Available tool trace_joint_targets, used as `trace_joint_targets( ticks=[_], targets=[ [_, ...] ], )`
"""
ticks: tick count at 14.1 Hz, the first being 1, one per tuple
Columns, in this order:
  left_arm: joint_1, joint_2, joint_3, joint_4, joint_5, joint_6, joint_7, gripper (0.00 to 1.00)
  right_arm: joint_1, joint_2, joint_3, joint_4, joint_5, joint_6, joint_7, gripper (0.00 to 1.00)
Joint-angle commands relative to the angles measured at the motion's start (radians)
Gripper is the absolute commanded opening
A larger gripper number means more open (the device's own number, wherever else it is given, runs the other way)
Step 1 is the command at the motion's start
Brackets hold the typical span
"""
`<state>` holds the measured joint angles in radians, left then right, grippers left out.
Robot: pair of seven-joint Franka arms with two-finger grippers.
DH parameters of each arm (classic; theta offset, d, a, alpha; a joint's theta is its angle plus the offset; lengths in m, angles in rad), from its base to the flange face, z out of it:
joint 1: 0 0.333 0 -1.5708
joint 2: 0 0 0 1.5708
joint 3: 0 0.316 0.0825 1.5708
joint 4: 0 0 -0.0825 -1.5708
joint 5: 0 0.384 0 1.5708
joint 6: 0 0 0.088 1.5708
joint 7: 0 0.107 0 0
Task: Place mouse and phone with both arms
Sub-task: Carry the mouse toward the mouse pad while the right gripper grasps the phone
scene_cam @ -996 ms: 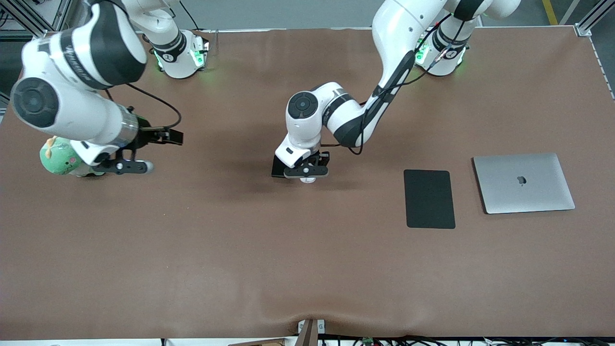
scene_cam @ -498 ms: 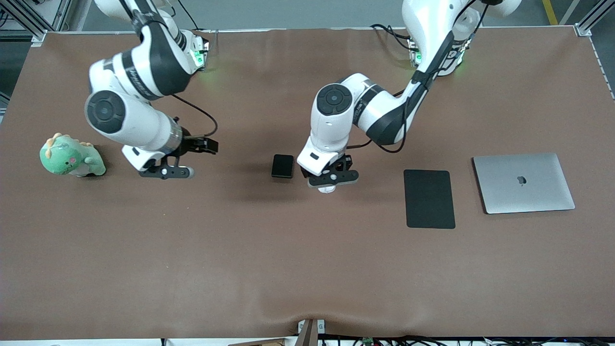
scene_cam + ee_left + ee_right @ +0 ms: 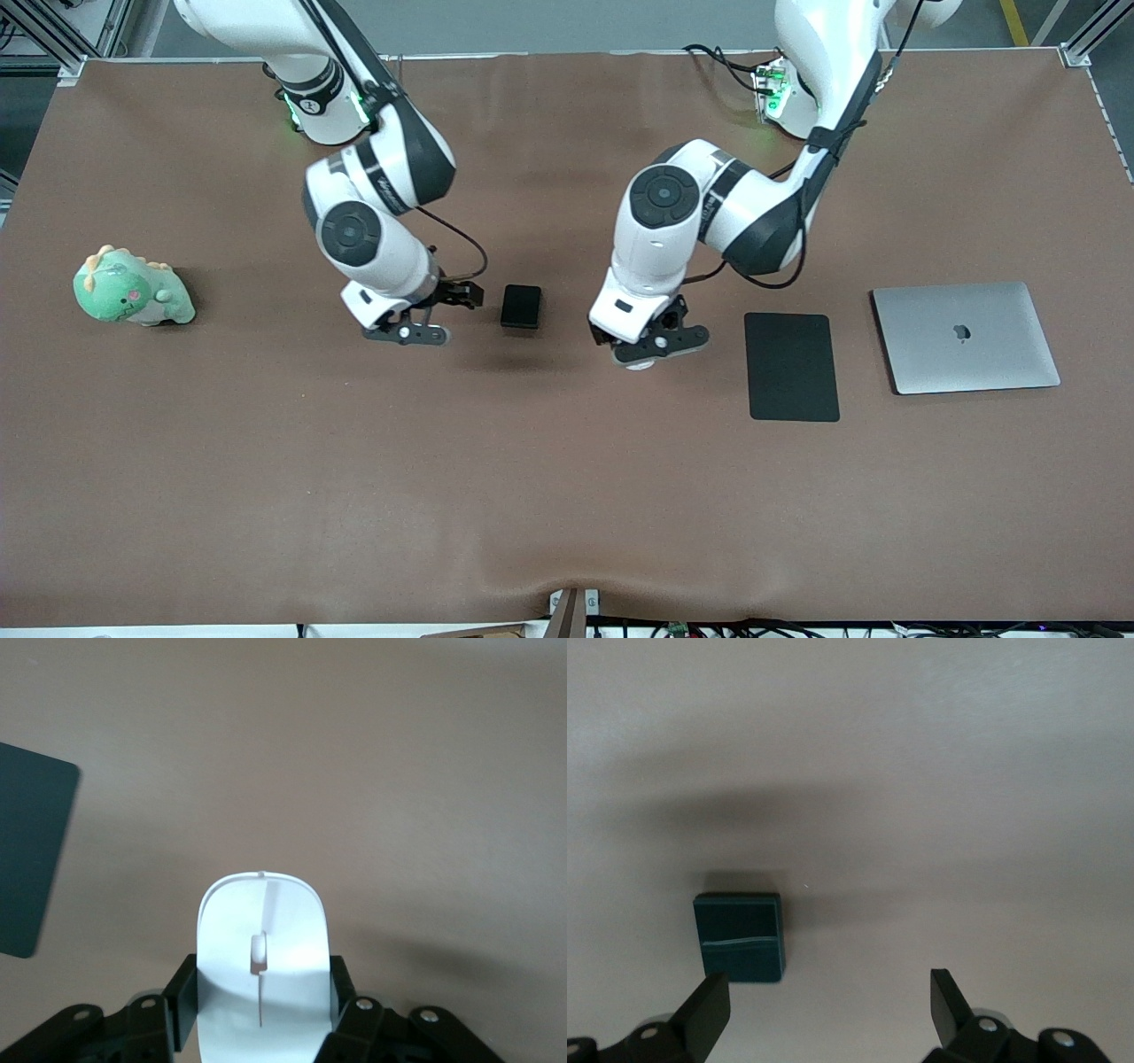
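The white mouse (image 3: pixel 262 966) is gripped between the fingers of my left gripper (image 3: pixel 262 997). In the front view, this gripper (image 3: pixel 660 344) holds it over bare table between the phone (image 3: pixel 521 307) and the black mouse pad (image 3: pixel 791 366). Only a sliver of the mouse (image 3: pixel 634 364) shows there. The small black phone lies flat on the table. My right gripper (image 3: pixel 409 335) is open and empty, just beside the phone toward the right arm's end. In the right wrist view the phone (image 3: pixel 740 937) lies just ahead of one finger (image 3: pixel 709 1008) of the right gripper (image 3: pixel 828 1001).
A closed silver laptop (image 3: pixel 964 337) lies beside the mouse pad toward the left arm's end. A green plush dinosaur (image 3: pixel 131 288) sits near the right arm's end. A corner of the mouse pad (image 3: pixel 31 859) shows in the left wrist view. A brown cloth covers the table (image 3: pixel 532 496).
My left gripper has carried the mouse away from beside the phone toward the mouse pad. My right gripper has swung from next to the plush dinosaur to just beside the phone.
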<state>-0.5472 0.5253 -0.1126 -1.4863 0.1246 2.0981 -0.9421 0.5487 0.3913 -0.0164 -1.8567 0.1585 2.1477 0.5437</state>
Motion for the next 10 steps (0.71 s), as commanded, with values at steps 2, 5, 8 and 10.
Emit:
trace_joint_targets(
  ticks=[2,5,8,10],
  targets=[
    [0.073,-0.056,-0.009,-0.037,-0.011,-0.094,0.083,0.07,0.04,0.07,-0.008,0.008,0.019,0.085,0.033,1.0],
    [0.15,-0.083,-0.01,-0.081,-0.011,-0.118,0.199,0.07,0.089,0.125,-0.008,0.01,0.019,0.18,0.114,1.0],
    [0.209,-0.091,-0.01,-0.126,-0.011,-0.113,0.279,0.07,0.122,0.176,-0.008,0.01,0.019,0.241,0.128,1.0],
    [0.262,-0.093,-0.012,-0.146,-0.011,-0.104,0.38,0.07,0.152,0.184,-0.008,0.008,0.019,0.241,0.166,1.0]
  ],
)
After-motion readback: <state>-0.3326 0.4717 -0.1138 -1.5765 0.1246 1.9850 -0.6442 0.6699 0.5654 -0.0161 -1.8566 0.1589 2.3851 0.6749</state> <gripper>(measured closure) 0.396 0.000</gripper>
